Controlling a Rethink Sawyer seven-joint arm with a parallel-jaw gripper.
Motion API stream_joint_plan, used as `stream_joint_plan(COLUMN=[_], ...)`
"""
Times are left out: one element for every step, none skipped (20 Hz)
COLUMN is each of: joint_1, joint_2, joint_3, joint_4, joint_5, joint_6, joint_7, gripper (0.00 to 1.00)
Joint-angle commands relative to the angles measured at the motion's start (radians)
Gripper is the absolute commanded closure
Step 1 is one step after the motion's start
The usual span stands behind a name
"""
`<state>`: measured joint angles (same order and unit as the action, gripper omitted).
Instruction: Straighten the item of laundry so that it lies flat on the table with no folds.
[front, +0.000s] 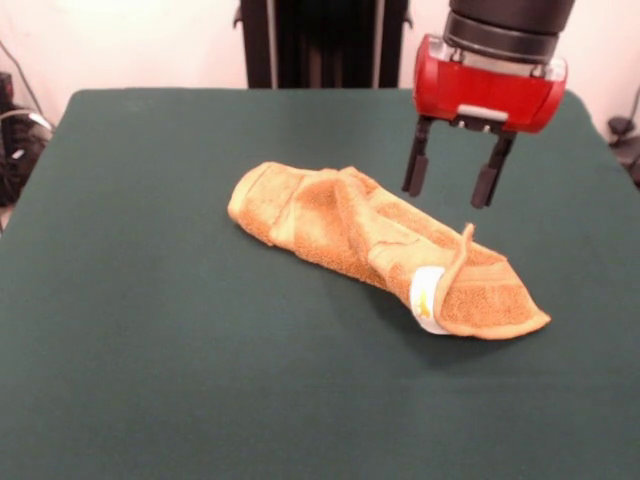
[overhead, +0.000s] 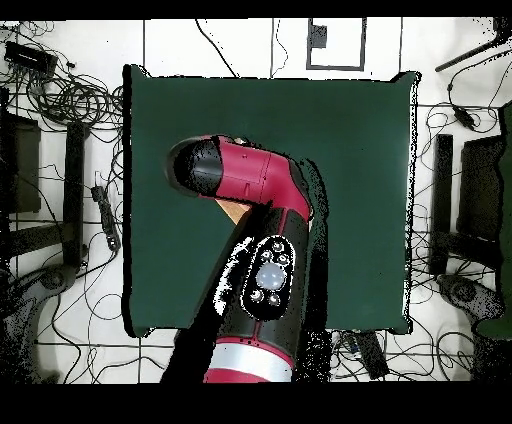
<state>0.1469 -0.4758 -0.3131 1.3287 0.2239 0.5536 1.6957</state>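
Note:
The golden-orange towel (front: 360, 235) lies crumpled and folded over itself in a long bundle on the dark green table (front: 150, 330), running from centre left to lower right. Its white tag (front: 428, 298) shows near the right end, where one edge curls upward. My gripper (front: 448, 197) hangs open and empty just above the towel's right half, its two black fingers (front: 415, 165) pointing down and clear of the cloth. In the overhead view the red and black arm (overhead: 255, 260) covers nearly all of the towel; only a small orange bit (overhead: 235, 212) shows on the table (overhead: 350, 150).
The black pedestal (front: 320, 40) stands beyond the table's far edge. Cables (overhead: 70, 100) and stands lie on the floor round the table. The towel is near the table's middle, well away from all edges.

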Motion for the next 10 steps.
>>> stream_joint_plan(joint_1=[0.021,0.023,0.025,0.026,0.026,0.027,0.027,0.029,0.032,0.034], joint_2=[0.082,0.082,0.083,0.084,0.084,0.085,0.085,0.087,0.089,0.09], joint_3=[0.122,0.12,0.117,0.116,0.116,0.116,0.116,0.113,0.111,0.108], joint_4=[0.085,0.084,0.081,0.08,0.081,0.08,0.079,0.075,0.071,0.068], joint_5=[-0.016,-0.017,-0.018,-0.016,-0.015,-0.016,-0.02,-0.023,-0.027,-0.027], joint_6=[-0.02,-0.018,-0.014,-0.014,-0.015,-0.012,-0.01,-0.004,0.001,0.003], joint_7=[0.154,0.154,0.154,0.158,0.159,0.157,0.151,0.148,0.145,0.149], gripper=[0.0,0.0,0.0,0.0,0.0,0.0,0.0,0.0,0.0,0.0])
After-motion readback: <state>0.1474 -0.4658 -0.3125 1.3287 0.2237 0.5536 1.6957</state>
